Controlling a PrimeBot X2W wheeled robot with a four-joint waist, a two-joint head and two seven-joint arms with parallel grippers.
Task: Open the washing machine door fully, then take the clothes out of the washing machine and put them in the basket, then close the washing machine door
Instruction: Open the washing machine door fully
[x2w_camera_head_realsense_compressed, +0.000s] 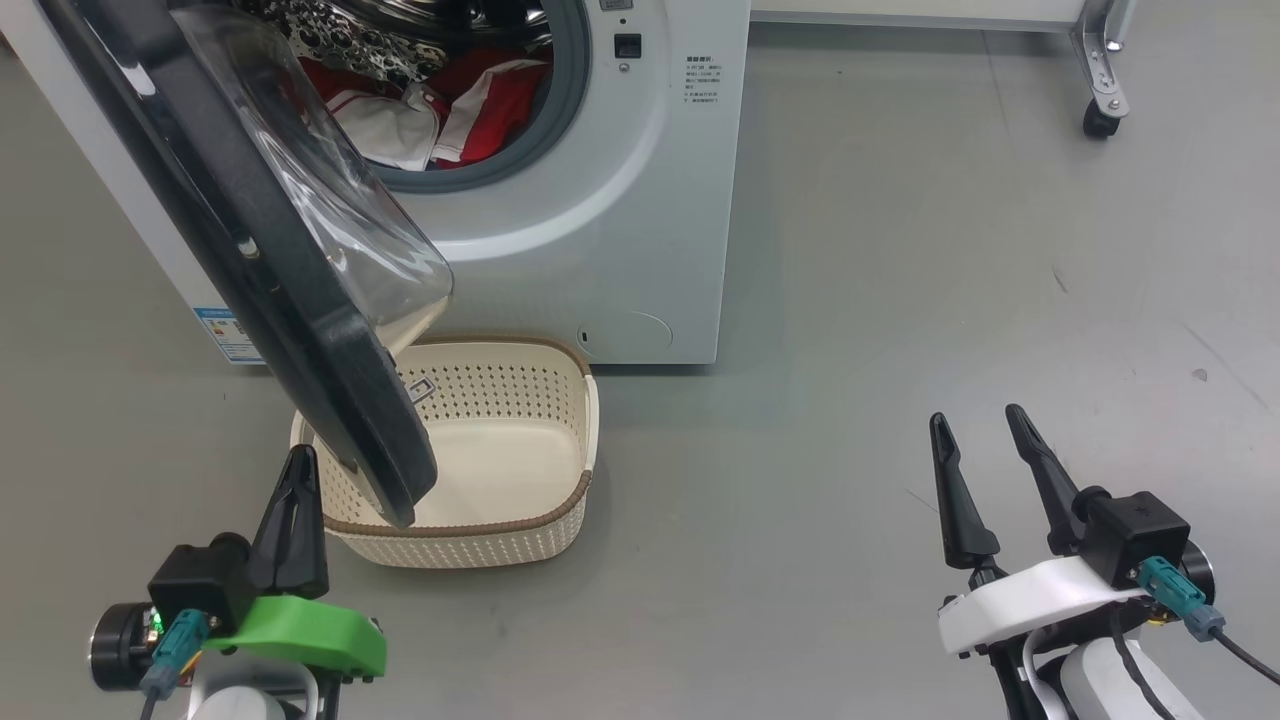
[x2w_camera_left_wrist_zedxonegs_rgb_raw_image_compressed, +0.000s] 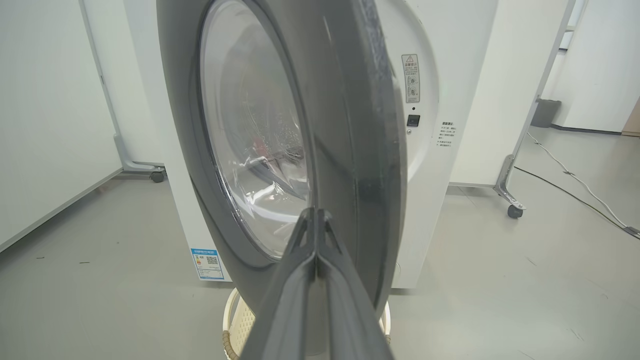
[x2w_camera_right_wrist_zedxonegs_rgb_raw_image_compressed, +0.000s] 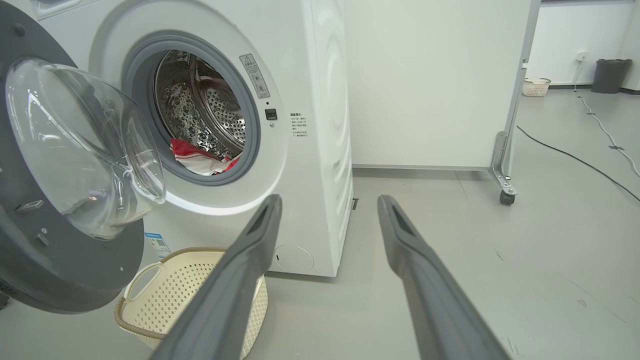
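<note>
Door (x2w_camera_head_realsense_compressed: 260, 260) stands ajar, swung out from the washer (x2w_camera_head_realsense_compressed: 640, 200); its lower rim hangs over the basket (x2w_camera_head_realsense_compressed: 480, 545).

Basket sits on the floor just in front of the washer, empty.

Clothes (x2w_camera_head_realsense_compressed: 440, 110), red and white, lie heaped in the bottom of the drum behind the grey ring.

Left gripper (x2w_camera_head_realsense_compressed: 300, 462): jaws together, gripping nothing. The tips are just beside the door's lower rim; whether they touch it cannot be told.

Right gripper (x2w_camera_head_realsense_compressed: 977, 418): jaws apart, holding nothing, over bare floor well to the right of basket and washer.
</note>
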